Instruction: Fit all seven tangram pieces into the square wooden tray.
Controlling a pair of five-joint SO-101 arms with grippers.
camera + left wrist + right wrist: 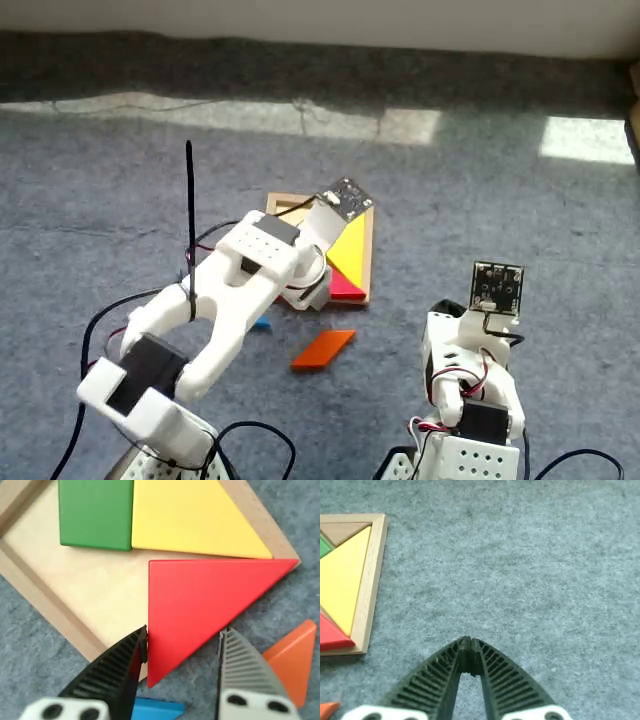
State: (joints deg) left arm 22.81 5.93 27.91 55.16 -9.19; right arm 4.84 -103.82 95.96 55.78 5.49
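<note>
Since the red triangle (200, 600) is not yet seated, the left gripper (182, 642) stands astride its sharp corner, one jaw against the short edge and the other at the long edge, apparently clasping the piece. That corner overhangs the rim of the square wooden tray (50, 605), so the piece is judged to be held over the rim rather than lying flat in the recess.

High view, left to right:
- The left arm extends from 7 o'clock to the tray at centre.
- A blue piece (262, 323) lies on the grey carpet (100, 200) at the tray's 7 o'clock, partly under the arm.
- The green piece (95, 512) and the yellow triangle (190, 520) lie flat inside the tray, edge to edge, with bare wood beside them for the rest.
- An orange parallelogram (323, 349) lies on the carpet at the tray's 6 o'clock, near enough for a short fetch.
- The right gripper (470, 655), at the tray's 4 o'clock, is clenched on nothing above the carpet, apart from the working arm.

Count: one tray, two grippers, five pieces (two seated, one in the grasp, two loose on the carpet). Seven are required, so the task is judged under half done.
</note>
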